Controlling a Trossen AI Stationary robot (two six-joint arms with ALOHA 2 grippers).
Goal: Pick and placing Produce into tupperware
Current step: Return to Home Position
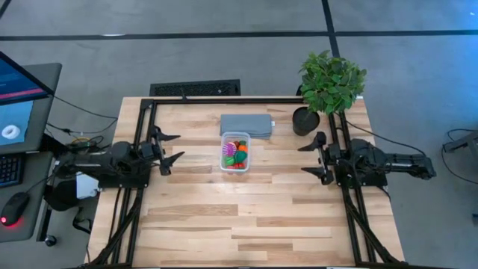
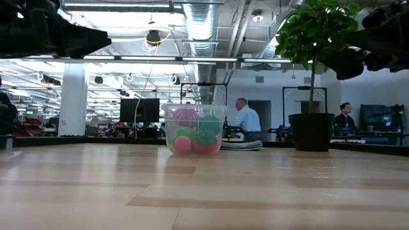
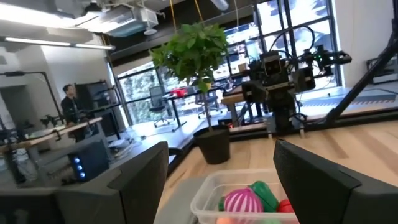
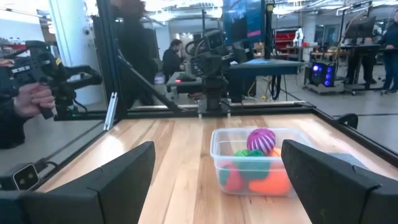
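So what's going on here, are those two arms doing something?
Nothing is being held right now. The toy produce lies inside the clear tupperware at mid-table, next to a grey pad. The left gripper and the right gripper hover open and empty at opposite sides, each pointing towards it. A potted plant stands near the right arm.

High view: overhead, straight down, set far enough back to take in the whole surface and both arms.
Low view: at surface height, level across the boards into the room; tupperware at mid-distance.
Left wrist view: low, looks past the left fingers across to the right arm.
Right wrist view: opposite heading, past the right fingers to the left arm.
All four views share the tupperware. Potted plant appears in high, low and left wrist views.
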